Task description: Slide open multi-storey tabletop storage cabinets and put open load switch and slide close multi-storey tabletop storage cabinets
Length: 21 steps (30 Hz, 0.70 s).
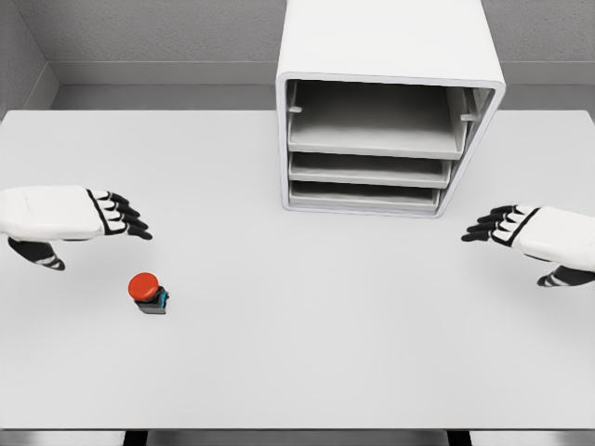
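— Where are your hands, and what are they doing?

— My left hand [88, 216] hovers at the left of the table [307, 353], fingers stretched out loosely and holding nothing. My right hand [521, 232] mirrors it on the far side, fingers likewise extended and empty. I judge both are parked wide so the middle stays clear.

— And the switch?

— The switch [149, 292], red-capped, stands on the table just below and right of my left hand, apart from it. That makes the left the natural one to pick it up.

— The cabinet?

— The cabinet [386, 111] sits at the back, right of centre, nearer my right hand. Its three trays [367, 169] look pushed in, though from this angle I can't be sure. So opening comes first, I reckon; nothing is done yet.
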### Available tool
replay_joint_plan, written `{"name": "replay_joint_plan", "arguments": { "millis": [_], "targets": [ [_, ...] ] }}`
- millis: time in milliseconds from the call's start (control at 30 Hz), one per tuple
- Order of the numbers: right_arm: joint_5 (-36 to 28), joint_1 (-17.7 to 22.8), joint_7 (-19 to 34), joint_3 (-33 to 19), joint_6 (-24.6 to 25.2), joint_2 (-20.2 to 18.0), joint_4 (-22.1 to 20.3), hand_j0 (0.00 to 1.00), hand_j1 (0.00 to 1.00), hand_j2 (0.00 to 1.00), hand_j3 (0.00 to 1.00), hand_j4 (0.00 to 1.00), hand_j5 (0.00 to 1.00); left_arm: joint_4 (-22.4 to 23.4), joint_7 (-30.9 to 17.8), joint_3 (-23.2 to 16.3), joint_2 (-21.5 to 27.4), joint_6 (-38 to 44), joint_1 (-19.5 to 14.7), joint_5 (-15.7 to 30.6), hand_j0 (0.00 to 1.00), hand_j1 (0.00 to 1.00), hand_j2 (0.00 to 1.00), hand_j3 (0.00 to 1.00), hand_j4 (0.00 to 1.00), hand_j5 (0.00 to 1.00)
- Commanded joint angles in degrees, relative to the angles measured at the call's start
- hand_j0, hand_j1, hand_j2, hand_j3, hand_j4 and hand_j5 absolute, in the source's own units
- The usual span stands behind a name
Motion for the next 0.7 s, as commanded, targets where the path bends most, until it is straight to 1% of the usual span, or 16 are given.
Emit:
{"name": "replay_joint_plan", "arguments": {
  "millis": [0, 67, 133, 167, 200, 233, 267, 300, 367, 433, 500, 633, 667],
  "targets": [
    [-0.29, 0.0, -0.01, 1.09, 0.15, -0.06, -0.32, 1.0, 1.0, 1.0, 1.0, 1.0, 1.0, -0.37, -0.02, -0.14, 0.34, 0.13, 0.0, 0.35, 1.0, 1.0, 1.0, 1.0, 1.0, 1.0],
    [-0.46, -0.26, -0.01, 1.09, 0.15, -0.06, -0.15, 1.0, 1.0, 1.0, 1.0, 1.0, 1.0, -0.72, -0.02, -0.14, 0.52, 0.13, 0.0, 0.35, 1.0, 1.0, 1.0, 1.0, 1.0, 1.0],
    [-0.46, -0.35, -0.01, 1.18, 0.15, 0.03, 0.11, 1.0, 1.0, 1.0, 1.0, 1.0, 1.0, -2.83, -0.2, -1.11, 0.7, 0.13, 0.0, 0.35, 1.0, 1.0, 1.0, 1.0, 1.0, 1.0],
    [-0.55, -1.49, -0.01, 1.79, 0.15, 0.38, 0.11, 1.0, 1.0, 1.0, 1.0, 1.0, 1.0, -2.92, -0.2, -1.46, 0.43, 0.13, 0.0, 0.35, 1.0, 1.0, 1.0, 1.0, 1.0, 1.0],
    [-0.55, -4.04, -0.01, 4.42, 0.15, 0.56, 0.11, 1.0, 1.0, 1.0, 1.0, 1.0, 1.0, -3.53, -0.37, -1.55, 0.08, 0.13, 0.18, 0.35, 1.0, 1.0, 1.0, 1.0, 1.0, 1.0],
    [-0.55, -8.07, -0.01, 8.72, 0.15, 0.82, 0.29, 1.0, 1.0, 1.0, 1.0, 1.0, 1.0, -3.53, -0.46, -2.77, -0.09, 0.13, 0.26, 0.35, 1.0, 1.0, 1.0, 1.0, 1.0, 1.0],
    [-0.64, -10.98, -0.01, 11.72, 0.15, 1.7, 0.38, 1.0, 1.0, 1.0, 1.0, 1.0, 1.0, -3.53, -0.46, -3.57, -1.15, 0.13, 0.26, 0.35, 1.0, 1.0, 1.0, 1.0, 1.0, 1.0],
    [-0.64, -13.01, -0.01, 14.01, 0.15, 1.79, 0.38, 1.0, 1.0, 1.0, 1.0, 1.0, 1.0, -3.53, -0.81, -4.27, -2.64, 0.13, 0.26, 0.27, 1.0, 1.0, 1.0, 1.0, 1.0, 1.0],
    [-0.81, -13.8, -0.01, 14.1, 0.15, 1.88, 0.38, 1.0, 1.0, 1.0, 1.0, 1.0, 1.0, -3.53, -1.71, -5.15, -5.19, 0.13, 0.26, 0.27, 1.0, 1.0, 1.0, 1.0, 1.0, 1.0],
    [-1.78, -14.59, -0.01, 14.1, 0.15, 1.88, 0.38, 1.0, 1.0, 1.0, 1.0, 1.0, 1.0, -3.53, -1.71, -5.59, -5.98, 0.13, 0.35, 0.27, 1.0, 1.0, 1.0, 1.0, 1.0, 1.0],
    [-4.5, -16.08, -0.01, 14.1, 0.15, 1.88, 0.29, 1.0, 1.0, 1.0, 1.0, 1.0, 1.0, -3.53, -1.71, -6.47, -5.98, 0.13, 0.35, 0.18, 1.0, 1.0, 1.0, 1.0, 1.0, 1.0],
    [-5.91, -18.63, -0.01, 15.33, 0.15, 2.23, 0.2, 1.0, 1.0, 1.0, 1.0, 1.0, 1.0, -3.53, -1.71, -6.56, -5.63, 0.13, 0.35, 0.18, 1.0, 1.0, 1.0, 1.0, 1.0, 1.0],
    [-6.17, -19.95, -0.01, 16.2, 0.15, 2.58, 0.2, 1.0, 1.0, 1.0, 1.0, 1.0, 1.0, -3.53, -1.71, -6.56, -5.54, 0.13, 0.35, 0.18, 1.0, 1.0, 1.0, 1.0, 1.0, 1.0]
  ]
}}
